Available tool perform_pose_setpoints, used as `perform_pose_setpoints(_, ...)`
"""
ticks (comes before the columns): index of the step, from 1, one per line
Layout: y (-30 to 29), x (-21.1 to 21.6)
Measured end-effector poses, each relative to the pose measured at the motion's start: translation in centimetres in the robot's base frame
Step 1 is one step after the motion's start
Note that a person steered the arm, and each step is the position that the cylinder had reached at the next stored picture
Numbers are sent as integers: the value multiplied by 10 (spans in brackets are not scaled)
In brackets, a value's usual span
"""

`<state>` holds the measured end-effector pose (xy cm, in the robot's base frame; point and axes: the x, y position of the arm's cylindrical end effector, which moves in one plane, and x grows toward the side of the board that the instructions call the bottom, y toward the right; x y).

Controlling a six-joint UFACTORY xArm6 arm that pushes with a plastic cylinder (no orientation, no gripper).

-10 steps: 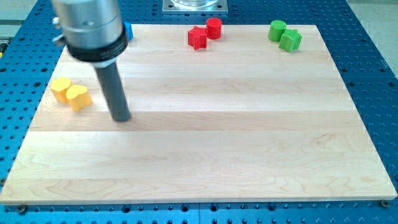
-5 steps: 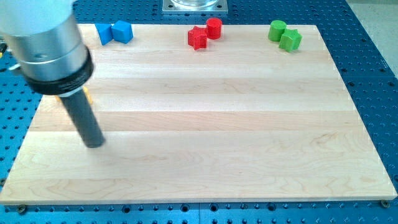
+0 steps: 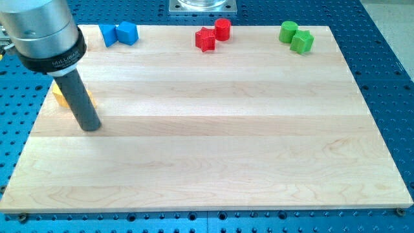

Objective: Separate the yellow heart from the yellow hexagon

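Two yellow blocks, the yellow heart (image 3: 90, 100) and the yellow hexagon (image 3: 58, 96), show only as slivers either side of my rod, just up-view of my tip (image 3: 90, 127). With no jaws, my tip grasps nothing. I judge the coming push needs the hidden seam between them, up-view of my tip.

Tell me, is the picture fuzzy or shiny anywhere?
Camera view: mostly sharp; the red blocks and green blocks look crisp. The big silver tool body is slightly soft. My tip casts only a faint shadow. No strong glare on the board.
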<state>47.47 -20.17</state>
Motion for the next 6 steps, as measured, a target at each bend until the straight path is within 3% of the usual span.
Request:
perform_pose_setpoints(1,-10,-22)
perform_pose_setpoints(3,-7,-115)
perform_pose_setpoints(4,7,-87)
perform_pose_setpoints(6,-12,-194)
